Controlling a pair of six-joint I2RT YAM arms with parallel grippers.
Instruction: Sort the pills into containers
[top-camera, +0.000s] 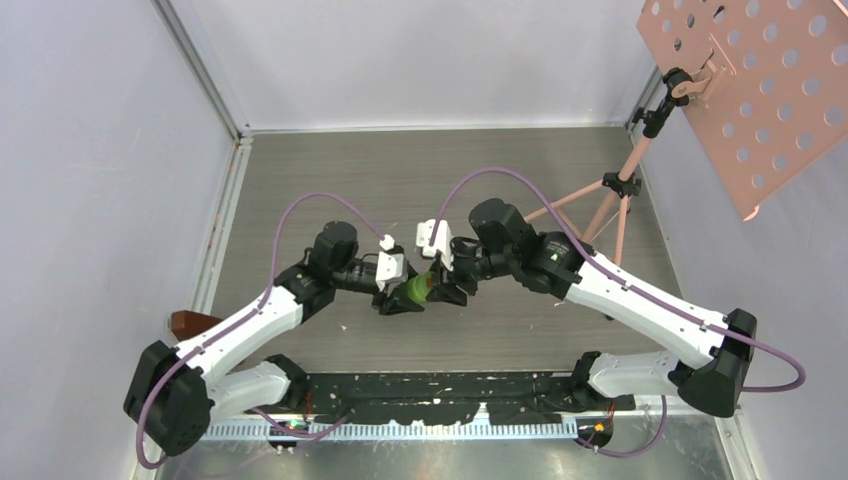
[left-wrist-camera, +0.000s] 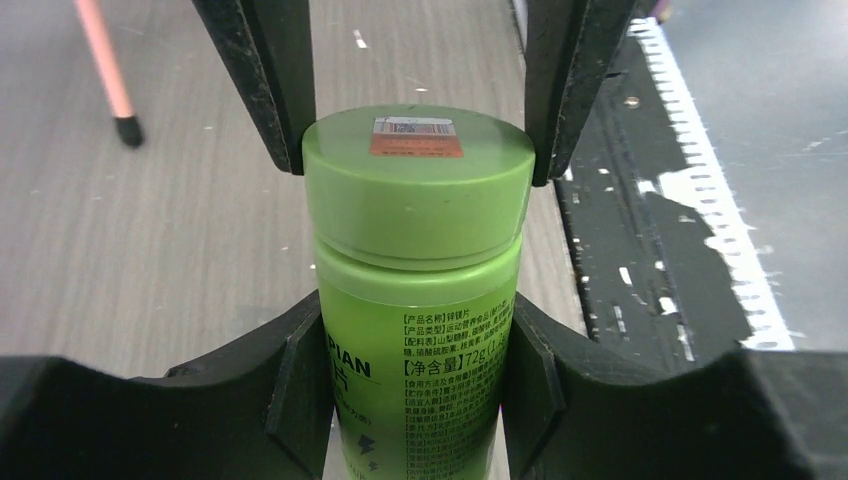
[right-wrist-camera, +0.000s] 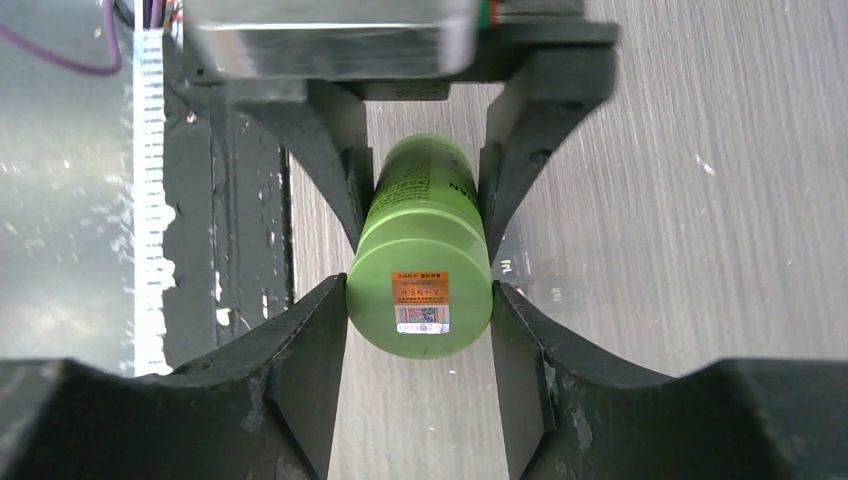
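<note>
The left gripper (top-camera: 397, 298) clasped the green bottle's (top-camera: 416, 290) body mid-table, lying sideways off the surface. The right gripper (top-camera: 447, 288) pinched its cap (right-wrist-camera: 421, 300). Bare table (top-camera: 400, 180) stretched far; a pink stand (top-camera: 610, 200) stood far right.

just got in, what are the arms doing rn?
Both arms meet mid-table on the green bottle, held off the table between them. The left gripper clamps the bottle's body. The right gripper has its fingers around the cap end, touching or nearly so. Cap is on; no pills or case visible.
</note>
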